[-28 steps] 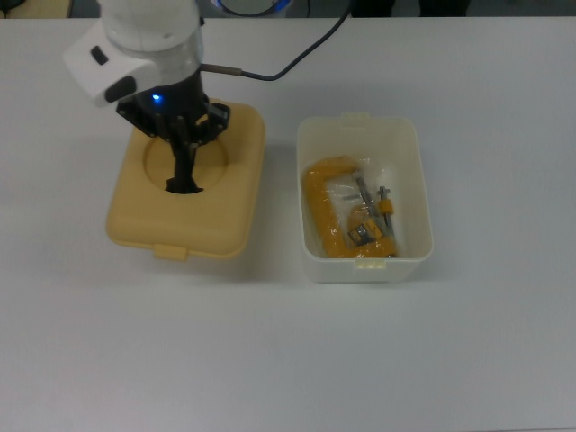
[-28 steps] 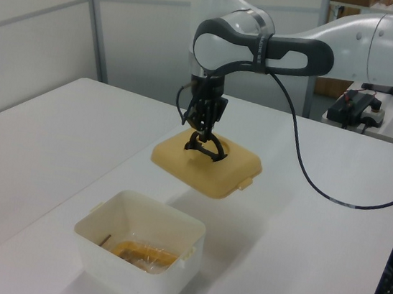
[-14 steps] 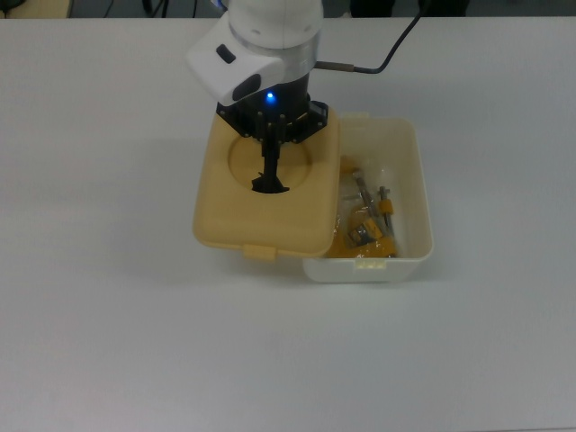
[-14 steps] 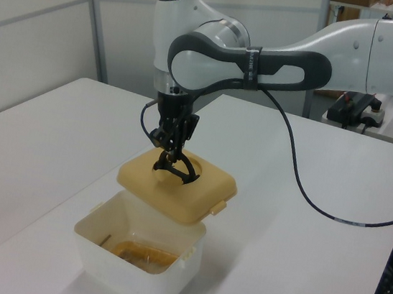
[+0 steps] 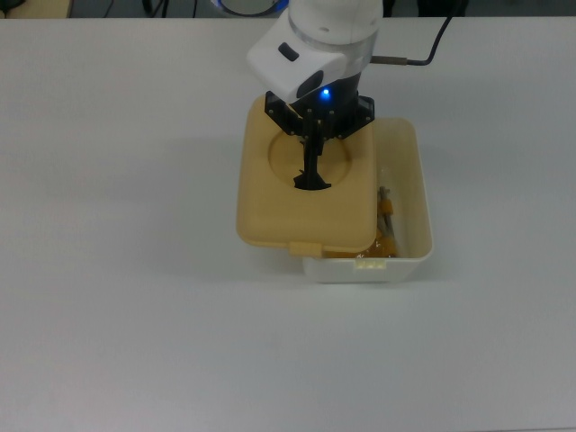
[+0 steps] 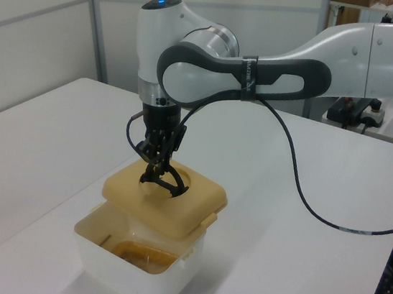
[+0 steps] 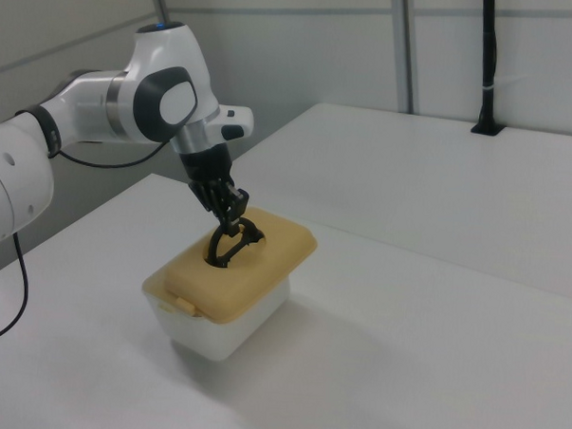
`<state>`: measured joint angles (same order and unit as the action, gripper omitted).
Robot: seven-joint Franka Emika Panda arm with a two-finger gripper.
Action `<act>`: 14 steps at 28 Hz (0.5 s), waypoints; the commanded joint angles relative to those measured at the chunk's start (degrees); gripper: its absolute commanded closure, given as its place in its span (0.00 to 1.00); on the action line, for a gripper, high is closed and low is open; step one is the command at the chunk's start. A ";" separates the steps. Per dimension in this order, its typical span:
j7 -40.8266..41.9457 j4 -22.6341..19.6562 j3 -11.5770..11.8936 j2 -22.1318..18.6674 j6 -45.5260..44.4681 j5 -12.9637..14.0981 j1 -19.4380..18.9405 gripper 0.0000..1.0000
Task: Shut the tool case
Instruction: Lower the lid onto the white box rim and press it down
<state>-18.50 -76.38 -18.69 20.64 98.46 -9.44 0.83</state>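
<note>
Inventory, counted by kind:

- Robot arm: one, white with dark joint bands.
- Gripper: one, two-fingered, at the arm's end.
- Cable: one black lead running from the arm toward the left view's right.
- Tub: one, white, rectangular with rounded corners.
- Lid: one, beige, with one round recess, one black handle, and one tab showing on its near edge in the top view.
- Tools inside the tub: one yellow item partly showing; the count of smaller metal pieces cannot be determined.
- Table: one white surface.
</note>
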 commanded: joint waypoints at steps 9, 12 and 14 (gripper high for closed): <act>-1.54 1.49 -1.61 1.95 0.33 -3.13 -2.50 1.00; -1.54 1.49 -1.52 2.74 0.50 -3.48 -3.47 1.00; -1.63 1.49 -1.52 3.09 0.59 -3.57 -3.91 1.00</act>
<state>-18.66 -76.36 -20.14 22.03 98.56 -11.29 -1.47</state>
